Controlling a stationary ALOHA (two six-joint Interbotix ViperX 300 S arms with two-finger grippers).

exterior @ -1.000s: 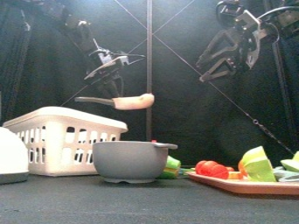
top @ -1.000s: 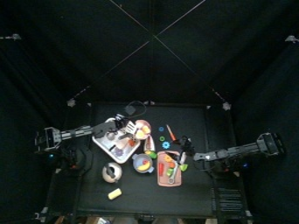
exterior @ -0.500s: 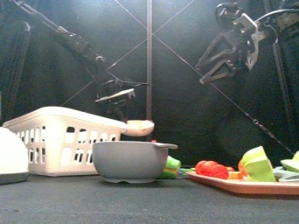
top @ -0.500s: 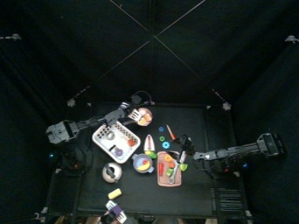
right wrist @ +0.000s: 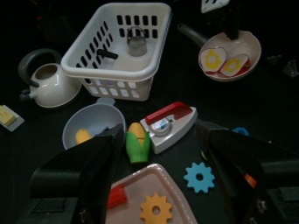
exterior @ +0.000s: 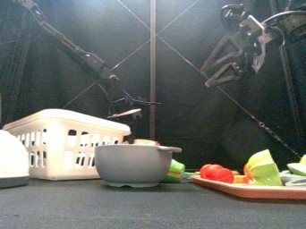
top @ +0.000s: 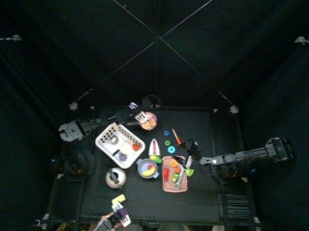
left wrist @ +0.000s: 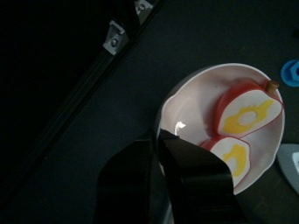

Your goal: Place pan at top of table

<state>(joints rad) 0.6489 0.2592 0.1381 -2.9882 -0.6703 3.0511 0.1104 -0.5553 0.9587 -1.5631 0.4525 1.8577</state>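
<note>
The pan [top: 150, 121] is small and round with a pinkish rim, and holds toy fruit slices. It sits low near the far edge of the table [top: 205, 122]. It also shows in the left wrist view [left wrist: 187, 92], in the right wrist view [right wrist: 230, 52], and just behind the grey bowl in the front view [exterior: 142, 141]. My left gripper [left wrist: 163, 149] is shut on the pan's near rim, and it shows above the pan in the front view [exterior: 127, 113]. My right gripper [right wrist: 163, 144] is open and empty, raised at the table's right side [exterior: 239, 49].
A white basket [top: 117, 144] lies left of centre. A grey bowl [exterior: 135, 164] stands at the front, and a white kettle [exterior: 10, 161] stands beside the basket. A tray [exterior: 251, 188] with toy food is at the right. Blue gears [right wrist: 198, 178] and a corn cob [right wrist: 136, 140] lie mid-table.
My left arm has carried the pan away from the basket toward the table's far edge and lowered it. The right arm has not moved.
</note>
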